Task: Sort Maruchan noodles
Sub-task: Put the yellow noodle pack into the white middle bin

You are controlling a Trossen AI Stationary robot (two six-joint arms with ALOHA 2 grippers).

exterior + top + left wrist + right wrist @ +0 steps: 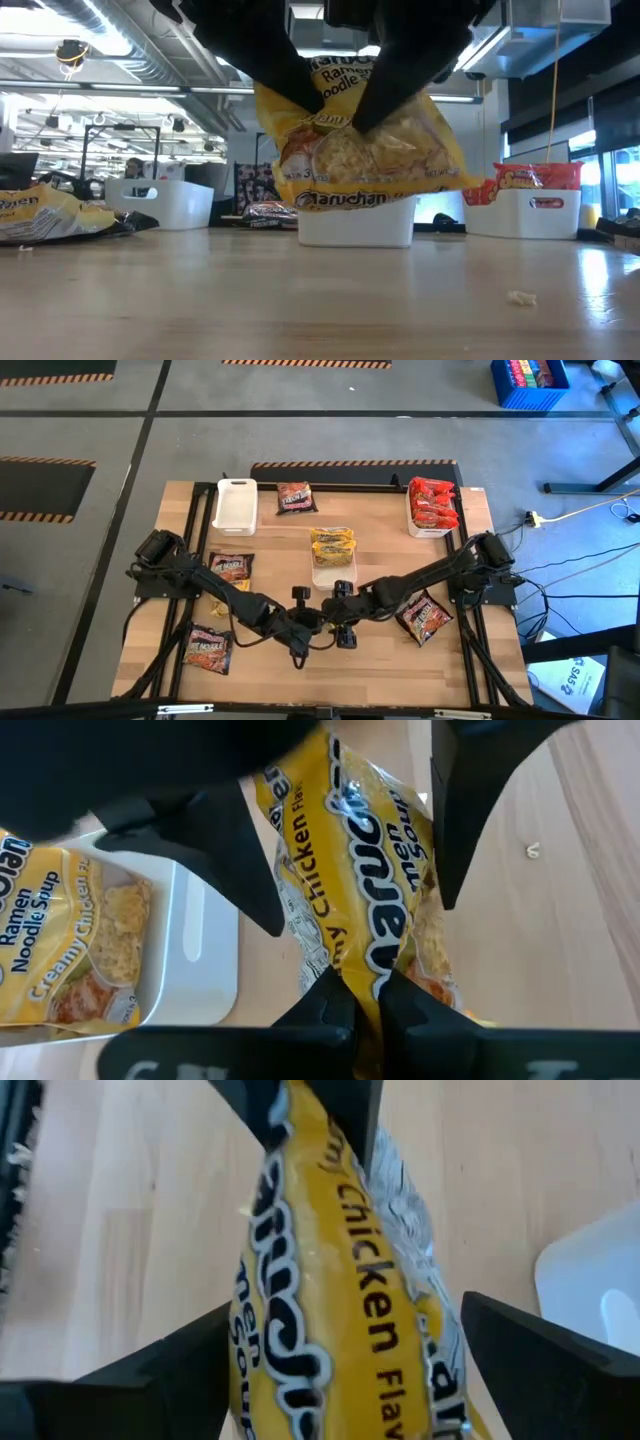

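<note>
Above the wooden counter [330,650], a light, crinkly yellow packet [375,910] is pinched at its edge by the left tool [362,995]; the right tool [345,1370] is spread around it.

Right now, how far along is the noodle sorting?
Done: red packets sit in the right tray, yellow ones in the middle tray. In hand: left tool pinches a yellow packet, right tool open around it. Left: loose packets; left tray empty.
</note>
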